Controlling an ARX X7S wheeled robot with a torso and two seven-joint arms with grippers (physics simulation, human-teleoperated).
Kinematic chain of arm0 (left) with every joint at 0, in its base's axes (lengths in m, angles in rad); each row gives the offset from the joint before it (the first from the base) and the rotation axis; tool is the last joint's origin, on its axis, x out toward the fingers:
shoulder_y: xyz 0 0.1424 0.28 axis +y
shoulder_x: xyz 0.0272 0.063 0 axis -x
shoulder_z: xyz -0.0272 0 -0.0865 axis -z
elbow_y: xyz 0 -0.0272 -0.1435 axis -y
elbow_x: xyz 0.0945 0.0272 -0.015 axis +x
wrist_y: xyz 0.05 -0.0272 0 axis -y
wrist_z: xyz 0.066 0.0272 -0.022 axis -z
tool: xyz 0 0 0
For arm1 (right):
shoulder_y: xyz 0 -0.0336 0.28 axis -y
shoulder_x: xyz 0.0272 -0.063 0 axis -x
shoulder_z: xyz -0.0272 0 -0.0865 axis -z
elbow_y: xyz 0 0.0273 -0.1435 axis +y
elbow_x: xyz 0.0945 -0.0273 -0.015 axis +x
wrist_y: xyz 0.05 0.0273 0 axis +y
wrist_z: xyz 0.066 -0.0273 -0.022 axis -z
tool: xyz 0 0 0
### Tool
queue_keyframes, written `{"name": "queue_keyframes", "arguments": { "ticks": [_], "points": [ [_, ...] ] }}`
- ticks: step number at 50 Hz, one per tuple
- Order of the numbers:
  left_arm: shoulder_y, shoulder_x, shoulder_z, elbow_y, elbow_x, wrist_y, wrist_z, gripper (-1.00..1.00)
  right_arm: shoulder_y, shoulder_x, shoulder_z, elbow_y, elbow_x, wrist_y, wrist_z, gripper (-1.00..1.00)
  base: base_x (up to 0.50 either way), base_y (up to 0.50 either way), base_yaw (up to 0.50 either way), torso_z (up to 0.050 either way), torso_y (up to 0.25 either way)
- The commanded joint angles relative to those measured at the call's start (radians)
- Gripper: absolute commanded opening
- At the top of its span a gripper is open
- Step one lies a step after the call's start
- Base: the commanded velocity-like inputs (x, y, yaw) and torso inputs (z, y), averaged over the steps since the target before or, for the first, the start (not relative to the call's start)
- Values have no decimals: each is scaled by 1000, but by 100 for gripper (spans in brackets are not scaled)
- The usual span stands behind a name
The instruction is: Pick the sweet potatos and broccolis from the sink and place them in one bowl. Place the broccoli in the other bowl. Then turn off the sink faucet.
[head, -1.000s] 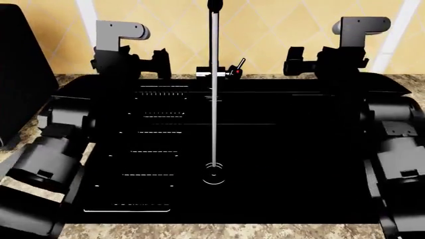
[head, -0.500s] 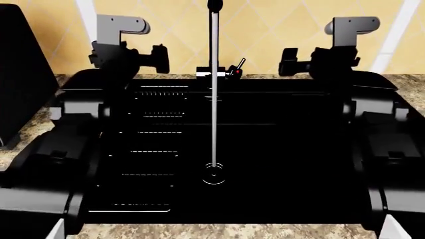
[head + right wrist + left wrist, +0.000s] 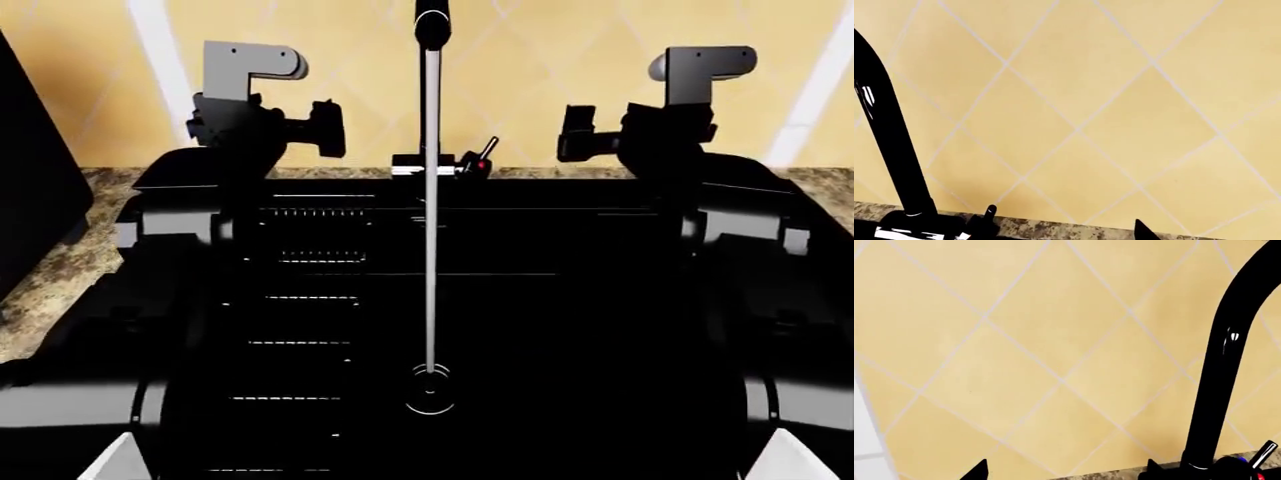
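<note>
Water stream runs from faucet at the sink's back edge into the dark sink, so shutoff remains; vegetables and bowls not visible; left gripper and right gripper raised, empty, openness unclear.

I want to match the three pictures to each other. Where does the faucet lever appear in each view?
Head view: the faucet lever stands at the far rim of the sink, just right of the water stream.
Left wrist view: lever at the lower right corner.
Right wrist view: lever near the bottom, left of centre.
Shared landmark: the black faucet pipe beside it.
</note>
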Motion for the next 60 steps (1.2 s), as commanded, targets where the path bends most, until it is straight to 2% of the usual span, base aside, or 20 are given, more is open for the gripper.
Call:
{"name": "queue_keyframes", "arguments": {
  "ticks": [1, 19, 28, 33, 42, 60],
  "points": [
    [-4, 0, -41, -2, 40, 1, 7, 100, -4, -4, 31, 2, -31, -4, -11, 100, 270, 0, 0, 0, 0],
    [-3, 3, -60, -2, 46, -1, -1, 100, -5, -14, 38, 2, -39, -5, -16, 100, 261, 0, 0, 0, 0],
    [8, 3, -70, -2, 48, 5, -20, 100, -9, -15, 42, 2, -40, -15, -18, 100, 0, 0, 0, 0, 0],
    [12, 0, -84, -2, 41, 48, 20, 100, -11, -16, 46, 2, -40, -20, -17, 100, 0, 0, 0, 0, 0],
    [8, -15, -74, -2, 56, 25, 0, 100, -14, -17, 47, 2, -42, -27, -15, 100, 0, 0, 0, 0, 0],
    [-13, -6, -72, -2, 52, 22, 10, 100, -16, -33, 81, 2, -32, -52, -26, 100, 0, 0, 0, 4, -130]
  ]
}}
